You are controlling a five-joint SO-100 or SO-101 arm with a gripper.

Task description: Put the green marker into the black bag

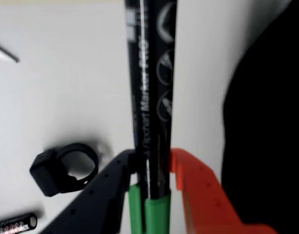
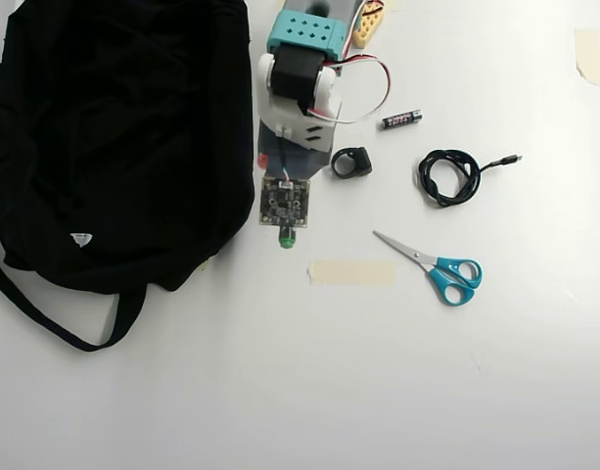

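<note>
In the wrist view the gripper (image 1: 150, 168) is clamped on the green marker (image 1: 151, 97), its black finger on the left and its orange finger on the right pressing the black barrel between them; the barrel runs straight up the picture, with white lettering along it and a green end showing below the fingers; the print is blurred, though it seems to read as a flipchart marker. To the right a dark mass fills the edge, the black bag (image 1: 266, 126), near the marker but apart from it. On the white table (image 1: 61, 73) to the left lies a small black ring-shaped clip (image 1: 64, 168), and at the lower left corner the end of a battery (image 1: 15, 225); a thin grey tip shows at the far left edge.

In the overhead view the arm (image 2: 300, 78) comes down from the top edge, just right of the black bag (image 2: 114, 137); under its wrist board a green tip of the marker (image 2: 287, 238) shows, close beside the bag's right edge and not inside it; the gripper itself is hidden beneath the arm. The bag lies at the left, a strap looping toward the lower left, a small white tag on its cloth. Right of the arm sit the clip (image 2: 351, 163), the battery (image 2: 401, 119), a coiled black cable (image 2: 451, 176), blue-handled scissors (image 2: 435, 266), and a strip of tape (image 2: 351, 272).
</note>
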